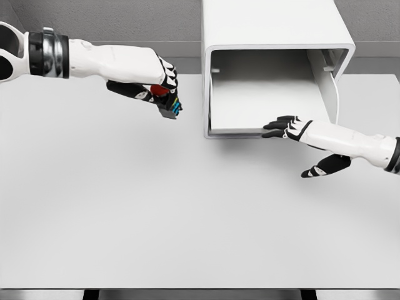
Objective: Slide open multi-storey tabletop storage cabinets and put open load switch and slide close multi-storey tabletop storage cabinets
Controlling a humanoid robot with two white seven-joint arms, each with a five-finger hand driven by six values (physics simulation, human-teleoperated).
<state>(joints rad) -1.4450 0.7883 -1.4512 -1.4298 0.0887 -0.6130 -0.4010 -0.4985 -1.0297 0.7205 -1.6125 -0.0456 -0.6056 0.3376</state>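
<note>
Left robot hand (161,87) grips the switch (169,103) — ready for the cabinet (275,25) drawer (265,94) at the worktop's (187,212) far edge; right robot hand (289,127), fingers extended and empty, steadies the drawer's front.

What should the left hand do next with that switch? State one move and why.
Probably carry the load switch rightward into the open drawer of the cabinet. The left hand already grips it beside the cabinet, and the right hand rests at the drawer's front edge.
</note>
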